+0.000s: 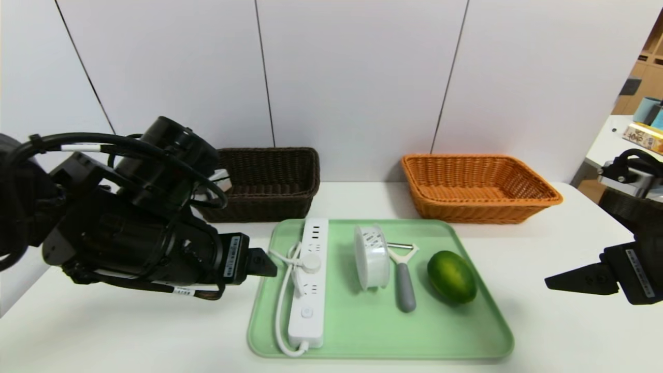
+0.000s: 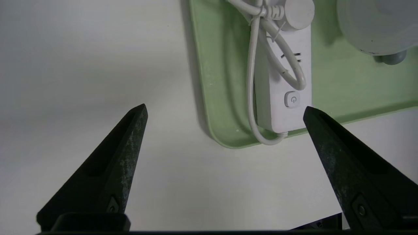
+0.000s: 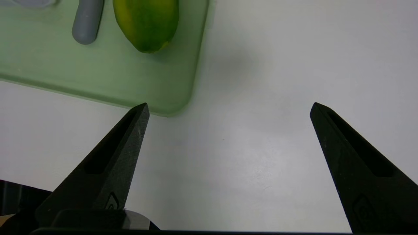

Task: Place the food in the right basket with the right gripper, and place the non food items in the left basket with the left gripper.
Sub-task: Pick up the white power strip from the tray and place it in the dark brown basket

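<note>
With both sets of jaws spread wide, I'd bring the left gripper (image 2: 225,111) squarely over the power strip (image 1: 309,282) on the tray's (image 1: 383,339) left side, straddling its width, avoiding the cord.

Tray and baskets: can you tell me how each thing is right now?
Power strip: flat on tray, cord bundled.
Tape roll: on edge.
Peeler: lying flat.
Green fruit: on tray.
Orange basket: empty.
Brown basket: inside hidden.
Left tool: open, empty.
Right tool: open, empty.

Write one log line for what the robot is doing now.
left gripper: open, beside power strip | right gripper: open, near mango | baskets: nothing sorted
</note>
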